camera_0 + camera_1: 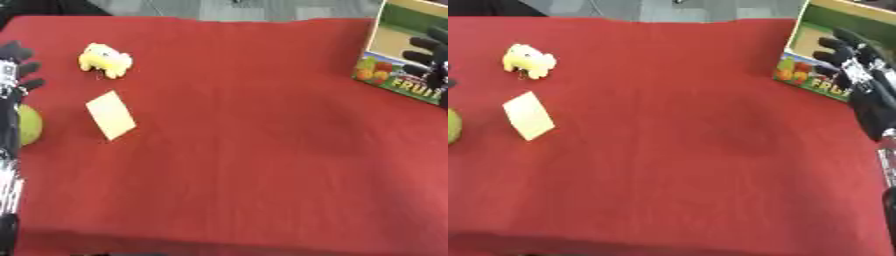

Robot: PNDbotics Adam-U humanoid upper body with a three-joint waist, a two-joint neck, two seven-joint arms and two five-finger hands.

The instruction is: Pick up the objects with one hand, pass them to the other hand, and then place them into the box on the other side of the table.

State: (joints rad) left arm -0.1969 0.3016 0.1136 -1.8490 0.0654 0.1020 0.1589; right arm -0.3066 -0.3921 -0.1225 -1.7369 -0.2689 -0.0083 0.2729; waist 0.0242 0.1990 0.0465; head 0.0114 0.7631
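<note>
Left robot hand (pixel 17 67) hovers open just beside green fruit (pixel 29 125).

Bright, even light, soft blur throughout, faint shadows

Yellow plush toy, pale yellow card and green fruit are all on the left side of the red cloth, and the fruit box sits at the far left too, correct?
Not quite. The fruit box sits at the far right edge, by the right hand, as the left eye view shows. The yellow plush toy, pale yellow card and green fruit are on the left of the red cloth.
</note>
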